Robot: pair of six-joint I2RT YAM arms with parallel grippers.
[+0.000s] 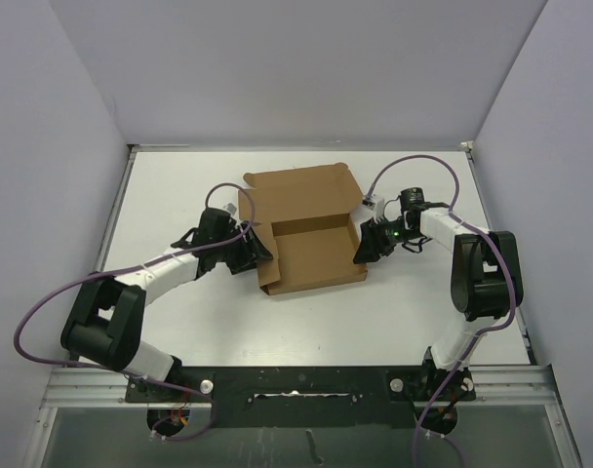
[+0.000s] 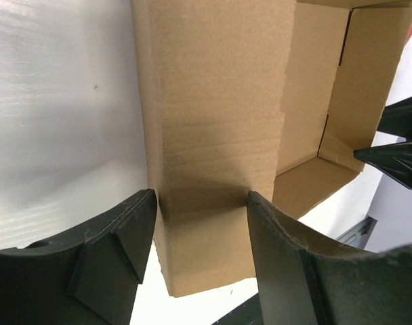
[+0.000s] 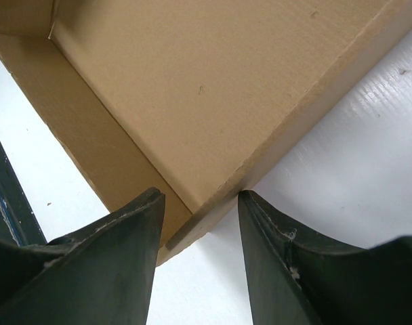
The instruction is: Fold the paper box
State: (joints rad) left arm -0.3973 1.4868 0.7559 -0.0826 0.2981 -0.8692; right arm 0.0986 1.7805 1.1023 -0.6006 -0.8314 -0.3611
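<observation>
Squarely betw. the two arms, the paper box (image 1: 311, 258) sits open side up near the ctr of the table (image 1: 170, 195). The left gripper (image 1: 254, 250) is at its left wall, fingers either side of the cardboard; whether they pinch it can't be told. The right gripper (image 1: 365, 246) straddles the right wall's near corner w/ jaws apart, bare table showing in the gap. Flanking it this way prob. steadies both side walls for folding. The tray's long axis runs left-right, slightly skewed; the unfolded lid panel points away from the arms, twd the far wall.
</observation>
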